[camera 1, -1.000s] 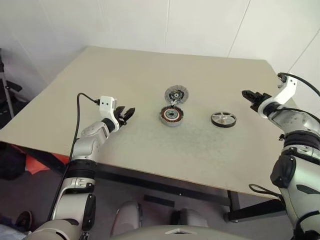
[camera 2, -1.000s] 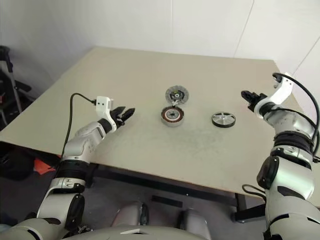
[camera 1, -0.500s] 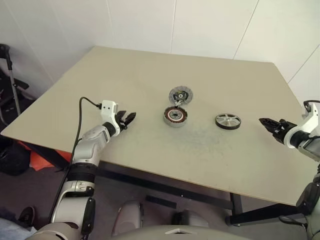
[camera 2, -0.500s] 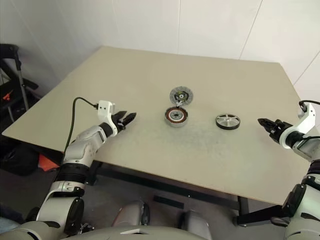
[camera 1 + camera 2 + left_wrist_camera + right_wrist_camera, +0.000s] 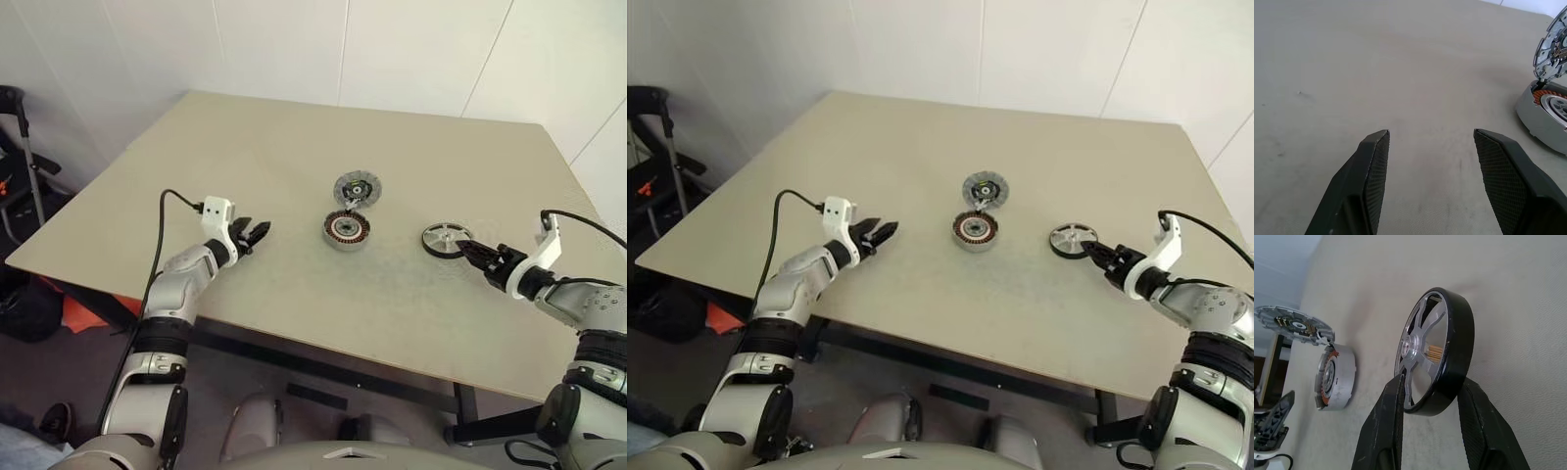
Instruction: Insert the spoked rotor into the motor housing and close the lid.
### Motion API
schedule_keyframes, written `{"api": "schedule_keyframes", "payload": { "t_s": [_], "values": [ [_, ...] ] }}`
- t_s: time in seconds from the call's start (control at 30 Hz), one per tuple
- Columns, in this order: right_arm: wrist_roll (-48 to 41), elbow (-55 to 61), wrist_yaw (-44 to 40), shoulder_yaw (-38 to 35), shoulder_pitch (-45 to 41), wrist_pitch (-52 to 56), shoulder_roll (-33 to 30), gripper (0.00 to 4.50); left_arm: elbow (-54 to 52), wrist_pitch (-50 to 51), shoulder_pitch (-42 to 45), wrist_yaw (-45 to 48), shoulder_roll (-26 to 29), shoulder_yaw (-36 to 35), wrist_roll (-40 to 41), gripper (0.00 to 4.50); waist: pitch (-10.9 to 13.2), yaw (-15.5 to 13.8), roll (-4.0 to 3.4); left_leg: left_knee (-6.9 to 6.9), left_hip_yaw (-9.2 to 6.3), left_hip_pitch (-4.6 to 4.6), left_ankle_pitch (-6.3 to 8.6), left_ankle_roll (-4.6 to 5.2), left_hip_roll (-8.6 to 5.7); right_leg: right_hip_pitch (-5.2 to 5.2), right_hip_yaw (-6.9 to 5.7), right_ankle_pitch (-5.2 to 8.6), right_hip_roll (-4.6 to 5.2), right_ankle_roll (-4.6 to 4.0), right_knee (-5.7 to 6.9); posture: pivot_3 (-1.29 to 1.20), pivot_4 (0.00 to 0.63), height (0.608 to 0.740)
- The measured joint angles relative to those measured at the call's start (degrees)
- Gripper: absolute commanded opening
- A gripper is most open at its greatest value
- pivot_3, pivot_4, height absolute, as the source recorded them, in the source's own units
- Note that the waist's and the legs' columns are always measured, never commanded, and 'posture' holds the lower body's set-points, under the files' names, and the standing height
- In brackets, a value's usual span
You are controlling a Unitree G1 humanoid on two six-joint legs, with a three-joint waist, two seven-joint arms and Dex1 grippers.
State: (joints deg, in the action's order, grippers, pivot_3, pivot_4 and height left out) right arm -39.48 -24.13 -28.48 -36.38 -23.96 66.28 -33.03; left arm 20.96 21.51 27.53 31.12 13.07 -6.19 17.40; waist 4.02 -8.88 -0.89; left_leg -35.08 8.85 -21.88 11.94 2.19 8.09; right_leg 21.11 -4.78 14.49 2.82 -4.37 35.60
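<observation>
1. Right gripper (image 5: 468, 252), right of centre in the head view: fingers parted and reaching the near-right edge of the rotor (image 5: 444, 238). In the right wrist view one finger (image 5: 1388, 423) overlaps the spoked face and the other sits outside the black rim, so the rim lies between them. Whether they press on it I cannot tell; the rotor lies flat on the table.
2. Left gripper (image 5: 259, 233), left of centre: fingers apart, holding nothing, just over bare table. The left wrist view shows both ribbed pads (image 5: 1377, 165) with open surface between them.
3. Rotor: right of centre, silvery spoked face up, dark rim, well apart from the housing.
4. Housing (image 5: 346, 230): centre of frame, silver ring with copper windings inside, open at the top.
5. Lid (image 5: 358, 188): just above the housing in the frame, tilted, its lower edge touching the housing's far rim; yellow marks at its centre face the camera.
6. Nothing lies between rotor and housing.
7. Table (image 5: 245, 147): plain beige board with faint scuffs. White panelled wall behind it. Dark equipment with red parts stands at the left edge of the frame.
</observation>
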Motion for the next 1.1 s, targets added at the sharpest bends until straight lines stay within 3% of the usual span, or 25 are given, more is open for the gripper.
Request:
{"api": "schedule_keyframes", "payload": {
  "t_s": [0.1,0.2,0.3,0.5,0.7,1.0,1.1],
  "values": [
    [0.00,0.41,0.25,0.66,-0.17,-0.33,0.29,1.86,-0.05,0.00,0.52,0.30,0.02,-0.03,0.20,2.91,0.00,0.06,0.00,0.02,0.00,0.04,-0.02,-0.03,0.00,-0.02,0.00,0.00,0.00,0.00,0.00,0.00,0.000,0.740],
    [0.16,0.40,0.59,1.38,-0.21,-1.02,0.35,1.28,-0.09,0.00,0.53,0.40,0.14,-0.04,0.23,2.91,0.00,0.10,0.00,0.04,0.00,0.06,-0.03,-0.06,0.00,-0.03,0.00,0.00,0.00,0.01,0.00,0.00,0.000,0.740],
    [0.21,0.40,0.69,1.76,-0.31,-1.60,0.67,0.35,-0.09,0.00,0.53,0.37,0.34,-0.08,0.23,2.91,0.00,0.20,0.00,0.07,0.00,0.09,-0.04,-0.07,0.00,-0.04,0.00,0.00,0.00,0.01,0.00,0.00,0.000,0.740],
    [-1.70,1.13,1.05,1.15,-0.81,-0.91,3.01,0.31,-0.09,-0.02,0.52,0.33,0.57,-0.14,0.21,2.91,0.00,0.20,-0.01,0.10,0.00,0.08,-0.05,-0.09,0.00,-0.02,0.00,0.00,0.00,0.01,0.01,0.00,0.000,0.740],
    [-10.06,6.80,0.02,-0.52,-2.48,5.65,5.72,0.31,-0.09,-0.02,0.52,0.31,0.58,-0.13,0.16,2.91,-0.01,0.01,-0.03,0.13,0.00,0.08,-0.05,-0.09,0.00,-0.02,0.00,0.00,0.00,0.01,-0.02,0.00,0.000,0.740],
    [-11.94,8.51,3.40,3.22,-5.11,10.63,7.57,0.31,0.23,-0.09,0.69,-0.01,0.82,-0.12,-0.06,2.91,-0.01,0.43,-0.03,0.22,0.00,0.14,-0.11,-0.20,-0.03,-0.01,0.00,-0.02,0.02,0.04,-0.04,0.00,0.000,0.740],
    [-9.07,11.49,7.66,9.46,-7.63,13.43,7.86,0.31,0.29,-0.11,0.80,-0.40,0.74,-0.13,-0.06,2.91,-0.01,0.50,-0.04,0.37,-0.03,0.20,-0.18,-0.31,-0.04,-0.01,0.00,-0.02,0.00,0.03,-0.03,0.00,0.000,0.740]
  ]
}}
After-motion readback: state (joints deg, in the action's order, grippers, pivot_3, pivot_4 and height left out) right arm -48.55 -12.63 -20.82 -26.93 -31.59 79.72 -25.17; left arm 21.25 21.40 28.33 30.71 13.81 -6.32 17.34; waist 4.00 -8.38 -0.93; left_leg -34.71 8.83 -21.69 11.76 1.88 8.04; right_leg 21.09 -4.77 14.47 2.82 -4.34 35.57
